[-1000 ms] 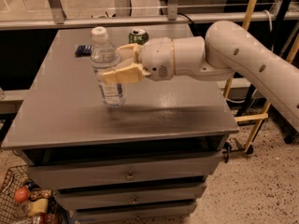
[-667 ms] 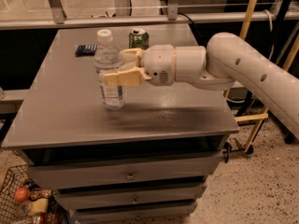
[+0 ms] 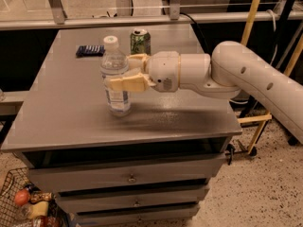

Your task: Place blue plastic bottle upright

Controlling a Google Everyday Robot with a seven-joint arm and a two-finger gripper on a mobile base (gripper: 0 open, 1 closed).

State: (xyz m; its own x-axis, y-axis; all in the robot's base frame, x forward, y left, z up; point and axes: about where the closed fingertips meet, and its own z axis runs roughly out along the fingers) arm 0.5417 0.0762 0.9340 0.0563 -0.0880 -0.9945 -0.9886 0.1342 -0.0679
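Note:
The blue plastic bottle (image 3: 118,100) is clear, with a white cap and a blue-and-white label. It stands upright left of the middle of the grey table top (image 3: 66,112), its base on or just above the surface. My gripper (image 3: 119,71) reaches in from the right on a white arm (image 3: 246,74). It is shut on the bottle at mid height, with one cream finger (image 3: 124,83) across the front and the other behind.
A green soda can (image 3: 140,41) stands behind the gripper at the back of the table. A small flat dark-blue packet (image 3: 90,50) lies at the back left. Drawers (image 3: 128,178) sit under the top. A basket of items (image 3: 21,202) is on the floor at the lower left.
The gripper and the bottle have moved slightly to the right and down toward the table top. The bottle has stayed upright in the fingers.

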